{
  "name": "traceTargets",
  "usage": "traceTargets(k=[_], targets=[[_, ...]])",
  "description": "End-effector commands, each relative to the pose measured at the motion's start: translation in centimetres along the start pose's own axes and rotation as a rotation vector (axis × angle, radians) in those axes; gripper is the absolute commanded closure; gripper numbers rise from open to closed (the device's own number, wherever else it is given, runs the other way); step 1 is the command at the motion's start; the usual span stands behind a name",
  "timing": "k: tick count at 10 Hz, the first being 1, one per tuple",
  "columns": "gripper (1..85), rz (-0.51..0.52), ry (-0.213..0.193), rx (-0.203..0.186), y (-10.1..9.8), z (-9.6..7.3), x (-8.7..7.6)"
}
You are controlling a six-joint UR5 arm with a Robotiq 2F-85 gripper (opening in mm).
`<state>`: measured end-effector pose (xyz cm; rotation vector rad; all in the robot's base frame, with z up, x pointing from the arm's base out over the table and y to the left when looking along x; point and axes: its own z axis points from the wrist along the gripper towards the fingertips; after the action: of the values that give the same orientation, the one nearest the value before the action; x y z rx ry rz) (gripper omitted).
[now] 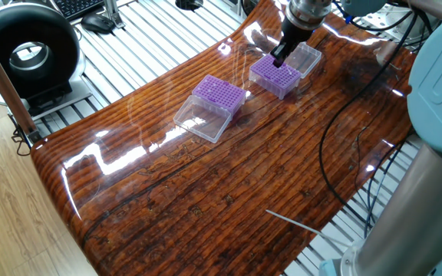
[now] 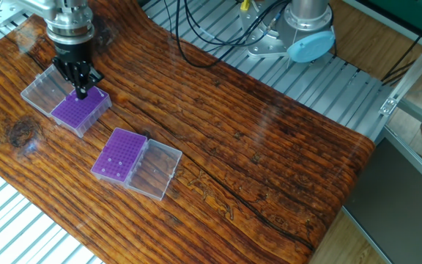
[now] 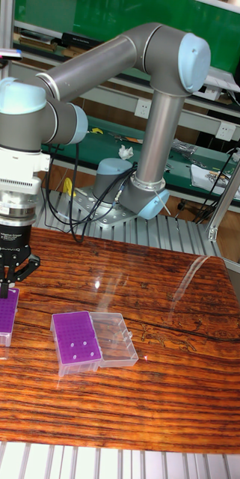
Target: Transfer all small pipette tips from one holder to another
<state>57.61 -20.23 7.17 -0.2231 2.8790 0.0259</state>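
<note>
Few small pale pipette tips [image 3: 80, 344] sit in near purple plastic rack [image 2: 119, 154], approx 4 visible in tall view; most of its holes look bare. Black two-finger gripper [image 2: 80, 92] is down on far purple rack [image 2: 78, 110], jaws pinched close, prob on one tip, can't confirm. Judged early; most transfers left.

I see a glossy wood-grain counter [image 1: 206, 192] on a slatted aluminium frame [image 2: 328, 81], light wood floor [image 1: 6, 215], a black ring-shaped fan [image 1: 28, 52], green board [image 3: 97, 19] behind.
</note>
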Motion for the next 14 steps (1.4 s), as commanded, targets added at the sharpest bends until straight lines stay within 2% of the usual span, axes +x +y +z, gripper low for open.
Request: traceTargets(k=[1, 4, 7, 10, 14], targets=[[84.7, 0.008, 0.001, -0.007, 0.1, -0.1, 0.0], [84.0, -0.001, 0.028, -0.004, 0.1, -0.1, 0.6], [64.3, -0.031, 0.067, -0.019, 1.0, -0.4, 1.1], [63.0, -0.01, 0.083, 0.001, 3.0, -1.2, -0.5], [63.3, 0.027, 0.068, -0.02, 7.1, -1.8, -3.7]])
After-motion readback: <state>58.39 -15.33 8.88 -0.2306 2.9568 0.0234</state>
